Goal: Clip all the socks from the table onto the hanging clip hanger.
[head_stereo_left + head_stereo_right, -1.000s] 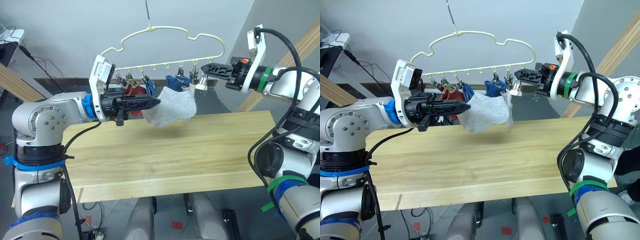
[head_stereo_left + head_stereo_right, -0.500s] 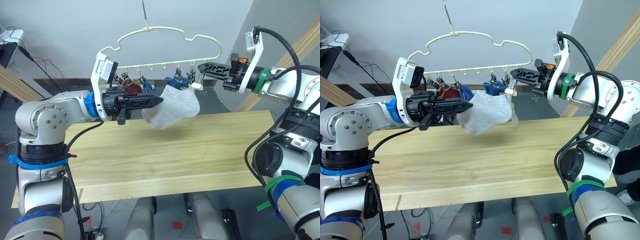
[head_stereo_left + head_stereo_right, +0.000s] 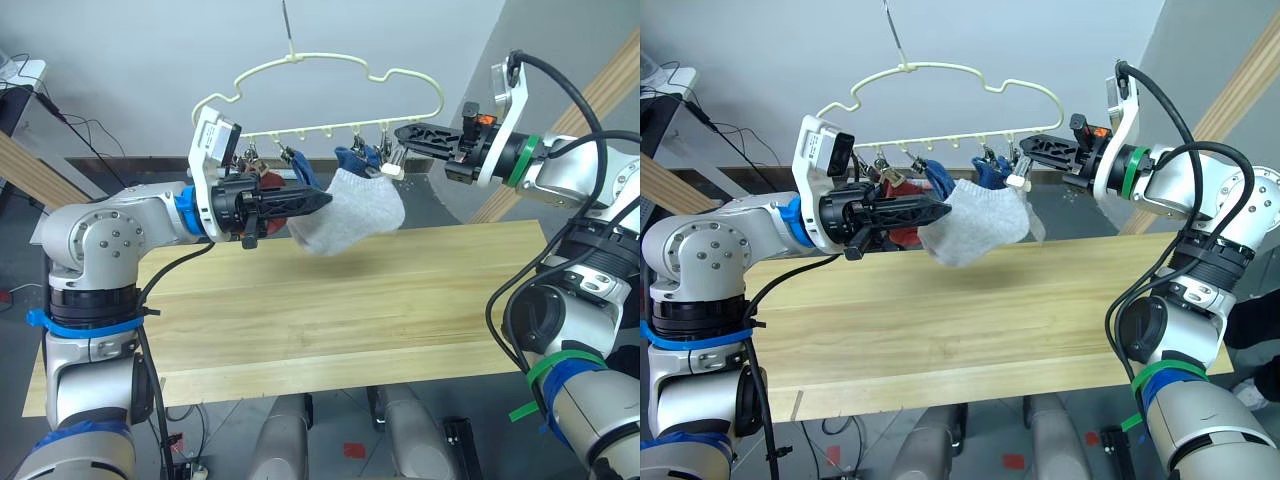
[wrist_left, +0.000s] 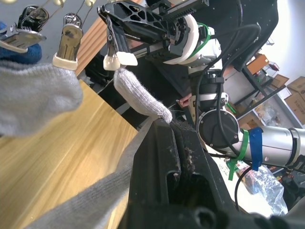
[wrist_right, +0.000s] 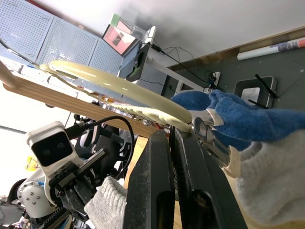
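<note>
A light grey sock hangs in the air over the table, with my left gripper shut on its left end. Its upper right corner sits just under a cream-tipped clip. My right gripper is shut on that clip, at the right end of the clip hanger. Two blue socks hang from clips on the bar. A rust red sock hangs behind my left gripper, partly hidden.
Slanted wooden poles stand at the right and at the left. A desk with cables is at the back left. The hanger's hook wire runs up out of view.
My left gripper has held the grey sock almost still, keeping its corner close to the clip. My right gripper has stayed on the clip.
</note>
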Controlling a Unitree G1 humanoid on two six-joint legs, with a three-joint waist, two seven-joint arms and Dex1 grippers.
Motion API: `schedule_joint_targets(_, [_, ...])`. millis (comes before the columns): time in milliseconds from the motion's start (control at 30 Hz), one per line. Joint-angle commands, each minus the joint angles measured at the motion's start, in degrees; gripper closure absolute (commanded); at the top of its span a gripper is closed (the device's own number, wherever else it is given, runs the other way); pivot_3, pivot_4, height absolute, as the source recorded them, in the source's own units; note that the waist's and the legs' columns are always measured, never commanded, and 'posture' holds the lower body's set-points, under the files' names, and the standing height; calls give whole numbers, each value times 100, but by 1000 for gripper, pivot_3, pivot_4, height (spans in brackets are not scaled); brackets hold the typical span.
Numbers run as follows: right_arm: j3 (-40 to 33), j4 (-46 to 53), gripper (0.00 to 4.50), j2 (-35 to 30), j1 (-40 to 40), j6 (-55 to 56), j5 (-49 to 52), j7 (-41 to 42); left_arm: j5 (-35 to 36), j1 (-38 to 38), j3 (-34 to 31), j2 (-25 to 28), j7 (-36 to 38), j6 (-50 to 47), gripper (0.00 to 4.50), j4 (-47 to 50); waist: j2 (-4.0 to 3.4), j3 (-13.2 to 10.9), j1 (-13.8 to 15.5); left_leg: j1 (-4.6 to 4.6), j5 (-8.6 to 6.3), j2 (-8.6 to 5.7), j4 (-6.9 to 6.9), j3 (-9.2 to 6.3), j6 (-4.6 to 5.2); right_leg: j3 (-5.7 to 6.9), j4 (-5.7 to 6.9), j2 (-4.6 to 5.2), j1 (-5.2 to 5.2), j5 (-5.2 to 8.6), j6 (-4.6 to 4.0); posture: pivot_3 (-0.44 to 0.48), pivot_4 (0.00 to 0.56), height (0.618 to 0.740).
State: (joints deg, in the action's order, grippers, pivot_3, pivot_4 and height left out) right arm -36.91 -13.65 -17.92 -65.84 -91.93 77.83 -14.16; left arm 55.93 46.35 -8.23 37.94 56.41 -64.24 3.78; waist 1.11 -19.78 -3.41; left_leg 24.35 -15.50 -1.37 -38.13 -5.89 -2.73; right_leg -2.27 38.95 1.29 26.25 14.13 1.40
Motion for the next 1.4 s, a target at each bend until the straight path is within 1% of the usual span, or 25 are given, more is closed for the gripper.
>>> schedule_joint_targets(33, [21, 113, 4500, -33, 31, 97, 519, -180, 85, 141, -125, -6, -22, 79, 4480, 67, 0, 0, -1, 0, 0, 0, 0, 1, 0, -1, 0, 0, 0, 0, 0, -34, 357, 740])
schedule_joint_targets(300, [558, 155, 4500, -174, 344, 645, 1587, -803, 72, 150, -131, -30, -77, 110, 4480, 65, 0, 0, -5, 0, 0, 1, 0, 2, 0, -1, 0, 0, 0, 0, 0, -31, 363, 740])
schedule_joint_targets(633, [1701, 375, 4500, -758, 732, 1860, 3366, -1563, 26, 127, -90, -20, -70, 165, 4480, 45, 2, -1, -10, 0, -1, 1, -2, 3, 3, -2, -1, 0, 0, 0, 0, -35, 367, 740])
schedule_joint_targets(733, [1918, 456, 4500, -864, 778, 2052, 3517, -1535, 16, 130, -85, -21, -77, 169, 4480, 38, 2, -2, -9, 1, -6, 1, -3, 2, 12, -1, -1, 0, 0, 0, 0, -32, 369, 740])
schedule_joint_targets(833, [1975, 475, 4500, -880, 787, 2132, 3517, -1439, 8, 134, -83, -18, -85, 174, 4480, 38, 3, -2, -8, 0, -6, 1, -3, 2, 12, -1, -1, -1, 0, 0, 0, -30, 368, 740])
schedule_joint_targets(867, [1989, 482, 3988, -888, 789, 2147, 3517, -1395, 11, 136, -91, -15, -86, 171, 4500, 34, 3, -2, -7, 0, -6, 2, -3, 2, 11, -1, -1, -2, 0, 0, 0, -29, 369, 740])
schedule_joint_targets(900, [1999, 485, 3792, -893, 791, 2159, 3517, -1361, 19, 141, -104, -14, -96, 163, 4500, 27, 3, -2, -5, 0, -6, 2, -3, 2, 12, -1, -1, -2, 0, 0, 0, -27, 368, 740])
schedule_joint_targets(967, [2024, 489, 3044, -909, 797, 2176, 3517, -1313, 15, 138, -108, -2, -90, 170, 4500, 31, 3, -2, -4, 0, -6, 2, -3, 1, 12, 0, -1, -2, 0, 0, 0, -27, 367, 740])
schedule_joint_targets(1033, [2044, 490, 2181, -924, 802, 2187, 3517, -1286, 17, 138, -113, -2, -95, 169, 4500, 30, 3, -2, -4, 0, -6, 2, -4, 2, 12, -1, -1, -2, 0, 0, 0, -27, 367, 740])
schedule_joint_targets(1067, [2054, 479, 1937, -935, 800, 2192, 3517, -1270, 17, 144, -115, -8, -102, 168, 4500, 18, 3, -2, -3, 0, -6, 2, -4, 1, 12, -1, -1, -2, 0, 0, 0, -24, 369, 740])
schedule_joint_targets(1233, [2093, 446, 146, -985, 804, 2201, 3517, -1195, 26, 135, -131, 6, -125, 162, 4500, 31, 3, -2, 0, 0, -6, 2, -6, 1, 12, -1, 0, -2, 0, 0, 0, -22, 369, 740])
schedule_joint_targets(1267, [2107, 446, 30, -1001, 810, 2203, 3517, -1182, 17, 131, -127, 11, -126, 172, 4500, 34, 3, -2, 0, 0, -6, 2, -6, 0, 12, -1, 0, -2, 0, 0, 0, -22, 369, 740])
schedule_joint_targets(1400, [2240, 521, 30, -1230, 893, 2192, 3517, -1134, 24, 120, -136, 8, -151, 170, 4500, 38, 3, -2, 1, 1, -6, 2, -6, 1, 12, -1, -1, -2, 0, 0, 0, -20, 367, 740])
